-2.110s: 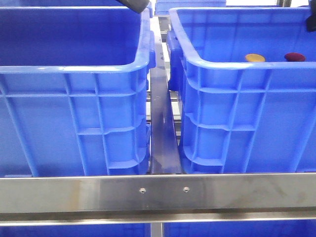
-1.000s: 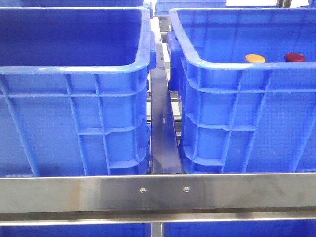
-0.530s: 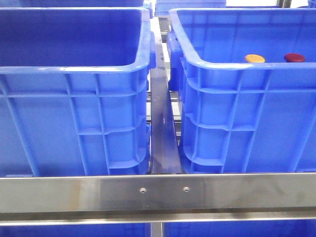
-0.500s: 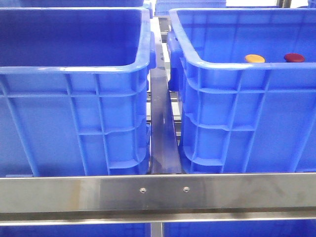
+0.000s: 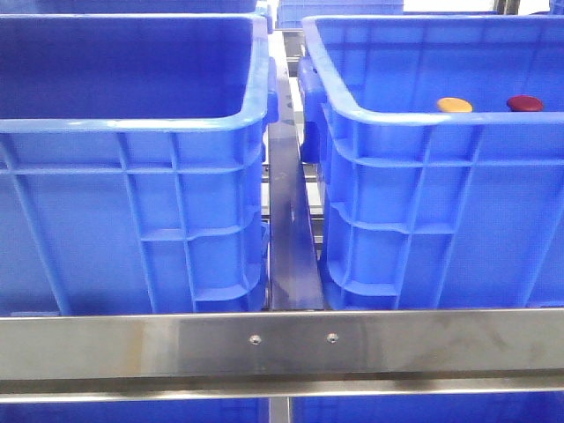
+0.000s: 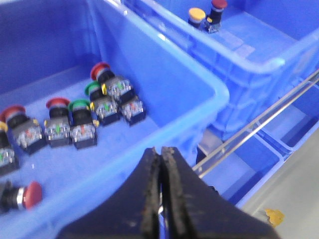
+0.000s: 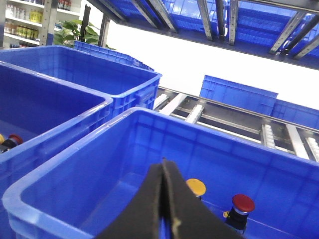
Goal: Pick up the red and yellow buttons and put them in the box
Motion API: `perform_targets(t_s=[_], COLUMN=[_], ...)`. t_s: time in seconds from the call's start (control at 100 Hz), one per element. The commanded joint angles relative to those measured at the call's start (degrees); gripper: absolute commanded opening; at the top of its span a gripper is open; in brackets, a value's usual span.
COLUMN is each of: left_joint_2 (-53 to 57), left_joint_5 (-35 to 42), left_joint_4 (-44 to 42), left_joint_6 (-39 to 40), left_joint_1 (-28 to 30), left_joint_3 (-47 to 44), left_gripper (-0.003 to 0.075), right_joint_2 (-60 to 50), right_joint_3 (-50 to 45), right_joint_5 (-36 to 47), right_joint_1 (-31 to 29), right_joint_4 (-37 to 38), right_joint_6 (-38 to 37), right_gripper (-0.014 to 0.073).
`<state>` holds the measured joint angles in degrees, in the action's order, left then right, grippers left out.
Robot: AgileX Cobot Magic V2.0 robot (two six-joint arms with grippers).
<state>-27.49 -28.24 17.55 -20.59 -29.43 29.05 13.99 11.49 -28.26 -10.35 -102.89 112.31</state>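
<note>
A steel roller rack with a brushed metal front rail (image 5: 282,344) carries two large blue ribbed plastic crates, the left crate (image 5: 132,220) and the right crate (image 5: 432,220), side by side, a narrow gap between them.

A steel bar (image 5: 282,345) with two small screws runs across the front, and a steel rail (image 5: 288,229) goes between the crates. Behind, a roller conveyor (image 7: 234,119) stands below blue racks (image 7: 219,15). A shelf with goods (image 7: 25,20) and a green plant (image 7: 75,35) are against the bright white background.

Yellow button (image 5: 455,105) beside red button (image 5: 525,103), inside right blue crate (image 5: 423,194)
</note>
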Motion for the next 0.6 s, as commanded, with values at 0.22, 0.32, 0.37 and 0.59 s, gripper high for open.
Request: perform_targets(t_s=[0.22,0.32,0.37,0.59], left_joint_2=[6.3,6.3,6.3,6.3], left_joint_5=[3.8,3.8,3.8,3.8], left_joint_4=[0.2,0.2,0.2,0.2], left_joint_6=[0.5,0.5,0.5,0.5], left_joint_1=[-0.4,-0.4,-0.4,-0.4], left_joint_3=[-2.3,-2.3,-2.3,-2.3], left_gripper=[-0.002,-0.002,-0.002,-0.002], right_joint_2=[-0.7,-0.7,-0.7,-0.7], right_joint_3=[0.8,0.8,0.8,0.8], right_joint_5=[-0.5,-0.5,-0.5,-0.5], right_joint_1=[-0.4,-0.4,-0.4,-0.4], right_joint_4=[-7.0,-7.0,-7.0,-7.0], right_joint_6=[-0.3,-0.3,-0.3,-0.3], right_gripper=[-0.0041,-0.0041,-0.0041,-0.0041])
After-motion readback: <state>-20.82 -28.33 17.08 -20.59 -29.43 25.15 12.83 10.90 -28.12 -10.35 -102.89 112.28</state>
